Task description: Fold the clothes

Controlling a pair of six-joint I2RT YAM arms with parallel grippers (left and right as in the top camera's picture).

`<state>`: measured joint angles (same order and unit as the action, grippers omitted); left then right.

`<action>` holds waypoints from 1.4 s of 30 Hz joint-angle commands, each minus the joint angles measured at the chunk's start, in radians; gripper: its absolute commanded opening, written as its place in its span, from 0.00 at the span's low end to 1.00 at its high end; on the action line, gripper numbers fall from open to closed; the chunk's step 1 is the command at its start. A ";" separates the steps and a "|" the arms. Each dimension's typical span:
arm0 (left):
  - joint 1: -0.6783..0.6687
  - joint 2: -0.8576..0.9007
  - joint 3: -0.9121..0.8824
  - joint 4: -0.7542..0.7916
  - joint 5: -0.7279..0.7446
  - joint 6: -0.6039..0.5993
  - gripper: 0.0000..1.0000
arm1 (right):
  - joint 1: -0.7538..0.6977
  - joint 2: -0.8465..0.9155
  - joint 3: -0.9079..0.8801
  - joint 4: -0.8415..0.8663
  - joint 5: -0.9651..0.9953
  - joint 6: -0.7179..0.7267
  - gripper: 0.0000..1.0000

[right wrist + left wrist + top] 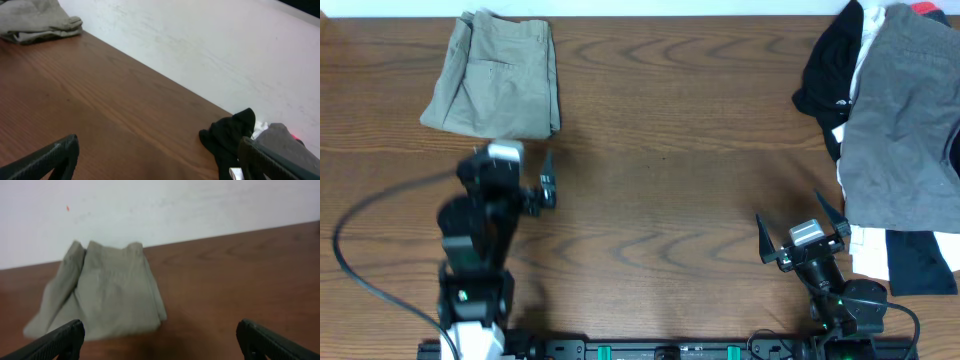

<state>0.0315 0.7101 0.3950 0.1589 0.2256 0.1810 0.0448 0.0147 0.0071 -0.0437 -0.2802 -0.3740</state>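
The khaki-green shorts (495,78) lie folded at the table's far left; they also show in the left wrist view (102,295) and at the top left of the right wrist view (35,20). My left gripper (516,160) is open and empty, just in front of the shorts' near edge; in its own view the fingers (160,340) are spread wide over bare wood. My right gripper (803,230) is open and empty near the front right, beside the pile; its own view (160,160) shows bare wood between the fingers.
A pile of grey (905,120), black (830,70) and white (868,250) garments lies at the right edge; the black one shows in the right wrist view (227,137). A black cable (360,250) loops at the left front. The brown wooden table (670,150) ends at a white wall behind.
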 commanded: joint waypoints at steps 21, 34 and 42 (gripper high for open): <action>-0.018 -0.535 -0.391 -0.126 0.001 -0.093 0.98 | -0.013 -0.005 -0.002 -0.005 0.003 -0.008 0.99; -0.045 -0.706 -0.391 -0.196 -0.002 -0.093 0.98 | -0.013 -0.005 -0.002 -0.005 0.003 -0.008 0.99; -0.055 -0.706 -0.391 -0.210 -0.002 -0.093 0.98 | -0.013 -0.005 -0.002 -0.005 0.003 -0.008 0.99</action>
<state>-0.0174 0.0120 0.0139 -0.0040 0.2096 0.1009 0.0448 0.0147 0.0071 -0.0437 -0.2802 -0.3740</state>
